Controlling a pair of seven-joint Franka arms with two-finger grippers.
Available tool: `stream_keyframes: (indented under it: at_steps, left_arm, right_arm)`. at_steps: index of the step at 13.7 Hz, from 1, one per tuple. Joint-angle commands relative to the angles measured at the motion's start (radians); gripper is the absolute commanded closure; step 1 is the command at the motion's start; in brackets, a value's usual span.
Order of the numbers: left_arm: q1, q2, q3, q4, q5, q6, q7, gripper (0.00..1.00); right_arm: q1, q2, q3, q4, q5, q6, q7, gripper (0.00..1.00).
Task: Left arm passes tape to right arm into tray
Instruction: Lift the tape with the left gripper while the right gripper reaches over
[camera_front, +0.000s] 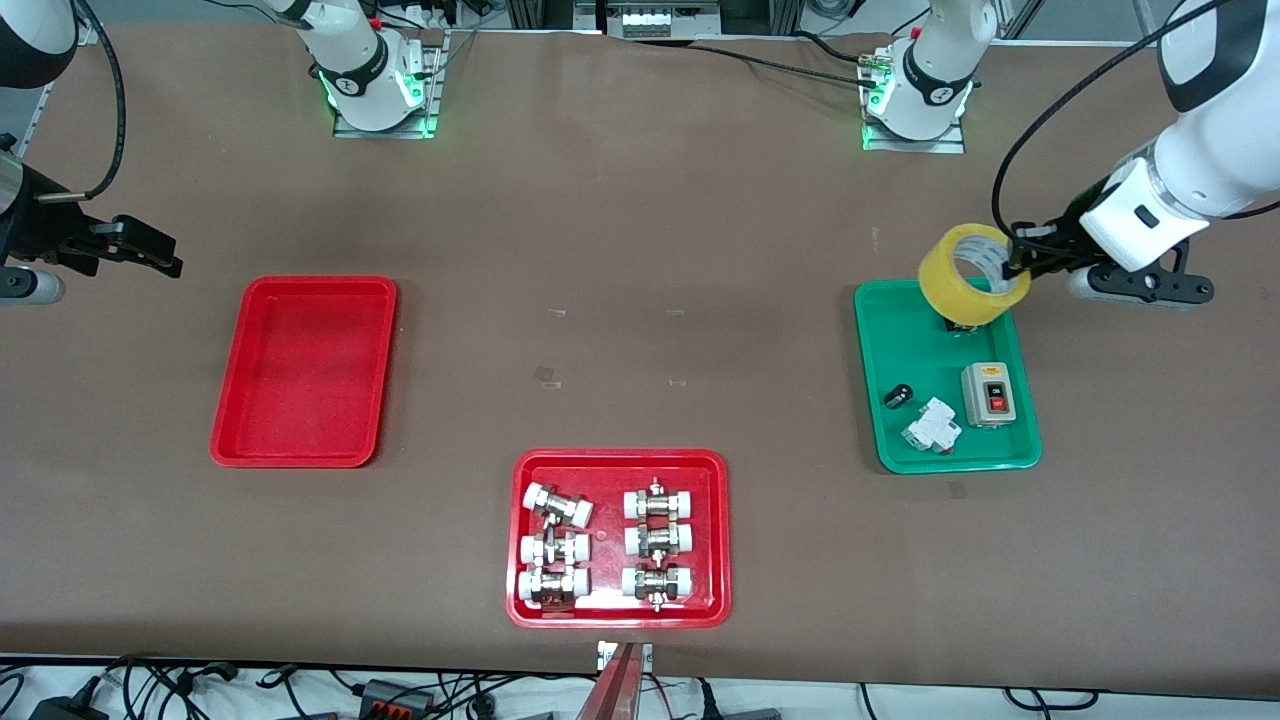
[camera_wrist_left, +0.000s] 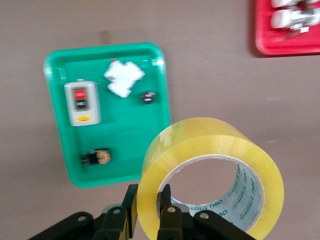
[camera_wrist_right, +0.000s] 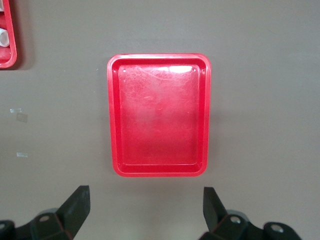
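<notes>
Tape aloft in my left fingers, over the green tray.

The tape (camera_front: 974, 274) hangs in the air above the end of the green tray (camera_front: 890, 330) that lies farther from the front camera, its wall pinched between my left fingers (camera_wrist_left: 166, 214), one inside the core and one outside. In that green tray lie a grey switch box (camera_front: 988, 394), a white block (camera_front: 932, 427), a small black cap (camera_front: 898, 395) and a little dark part (camera_wrist_left: 96, 157). My right fingers (camera_wrist_right: 214, 204) stand wide apart and hold nothing, waiting over the bare table (camera_front: 640, 200) just off the plain red tray (camera_front: 305, 371) at the right arm's end. The red tray of white-capped fittings (camera_front: 619, 536) sits nearest the front camera, between the two.
</notes>
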Motion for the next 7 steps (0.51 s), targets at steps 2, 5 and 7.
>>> stream_keyframes:
  at_steps: [2, 5, 7]
  left_arm:
    - [-0.032, 0.109, -0.123, 0.134, -0.05, -0.015, -0.068, 1.0]
    - [-0.131, 0.262, -0.177, 0.271, -0.047, 0.013, -0.304, 1.0]
    - [-0.238, 0.338, -0.176, 0.313, -0.015, 0.108, -0.409, 1.0]
  right_arm:
    - [-0.001, -0.014, -0.001, -0.002, 0.009, -0.009, -0.012, 0.0]
    - [-0.001, -0.004, -0.001, 0.0, 0.007, -0.007, -0.017, 0.0]
    - [-0.004, -0.007, -0.004, 0.001, 0.007, -0.014, -0.017, 0.0]
